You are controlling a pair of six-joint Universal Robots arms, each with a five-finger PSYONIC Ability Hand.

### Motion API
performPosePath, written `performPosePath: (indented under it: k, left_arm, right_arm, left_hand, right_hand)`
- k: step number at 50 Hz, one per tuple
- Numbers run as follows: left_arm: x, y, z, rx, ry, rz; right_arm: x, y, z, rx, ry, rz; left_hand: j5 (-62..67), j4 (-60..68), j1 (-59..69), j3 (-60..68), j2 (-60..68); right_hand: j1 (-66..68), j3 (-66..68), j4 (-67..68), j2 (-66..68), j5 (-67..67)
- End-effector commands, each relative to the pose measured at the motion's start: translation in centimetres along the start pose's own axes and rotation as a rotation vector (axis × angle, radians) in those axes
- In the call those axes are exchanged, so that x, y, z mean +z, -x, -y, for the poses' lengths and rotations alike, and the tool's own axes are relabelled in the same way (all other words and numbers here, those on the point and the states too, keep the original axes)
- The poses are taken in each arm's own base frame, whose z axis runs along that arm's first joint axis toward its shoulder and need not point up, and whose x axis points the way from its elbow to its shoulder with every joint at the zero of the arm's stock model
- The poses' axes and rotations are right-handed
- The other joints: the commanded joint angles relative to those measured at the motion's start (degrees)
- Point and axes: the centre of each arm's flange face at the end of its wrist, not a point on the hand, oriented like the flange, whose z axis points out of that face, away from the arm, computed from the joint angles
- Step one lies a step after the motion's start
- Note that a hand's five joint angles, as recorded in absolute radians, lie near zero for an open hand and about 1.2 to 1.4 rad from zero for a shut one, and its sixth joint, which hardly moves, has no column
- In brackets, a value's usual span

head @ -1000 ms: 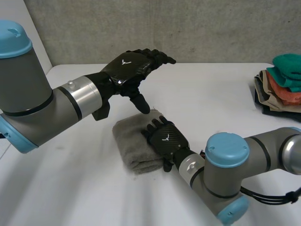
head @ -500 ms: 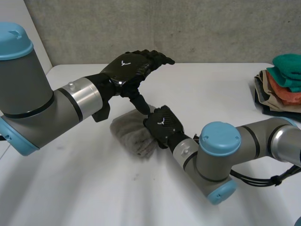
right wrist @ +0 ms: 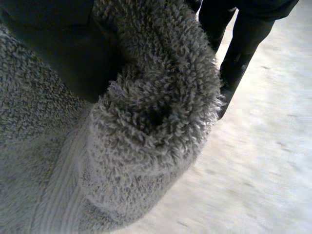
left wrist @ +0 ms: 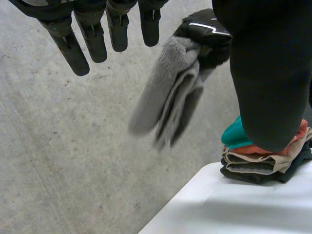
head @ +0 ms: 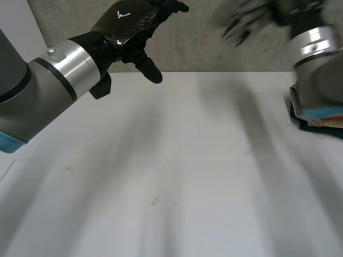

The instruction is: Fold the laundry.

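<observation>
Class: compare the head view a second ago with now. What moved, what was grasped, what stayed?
The right hand now grips the folded grey towel and has lifted it off the table, up and rightward, nearer the stack of folded clothes. The left hand has risen higher. Unchanged: the left hand stays open and empty, and the stack sits at the table's right edge.
</observation>
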Motion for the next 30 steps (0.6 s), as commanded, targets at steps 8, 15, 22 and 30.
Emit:
performPosePath:
  k: [8,15,22,30]
  left_arm:
    - [-0.2,-1.0,-2.5,-0.045,0.065,-0.023]
    - [-0.1,-1.6,-3.6,-0.06,0.095,-0.038]
    - [-0.2,-2.1,-3.8,-0.063,0.102,-0.05]
    - [-0.3,-2.3,-3.3,-0.06,0.089,-0.056]
  right_arm:
    - [-5.6,-14.5,-16.8,-0.047,0.274,-0.1]
    - [-11.6,-16.0,-23.3,-0.03,0.434,-0.035]
    - [-13.4,-15.8,-23.4,-0.084,0.472,0.038]
    - [-11.6,-17.0,-20.0,-0.093,0.444,0.007]
  left_hand:
    - [-1.48,-0.09,0.3,-0.57,-0.31]
    - [-1.31,0.07,0.47,-0.41,-0.15]
    - [-1.31,0.07,0.47,-0.41,-0.15]
    - [-1.31,0.07,0.47,-0.41,-0.15]
  right_hand:
    - [20.1,12.73,11.36,13.91,16.09]
    - [20.1,12.73,11.36,13.91,16.09]
    - [20.1,12.73,11.36,13.91,16.09]
    - [-49.9,-57.27,-58.64,-56.09,-53.91]
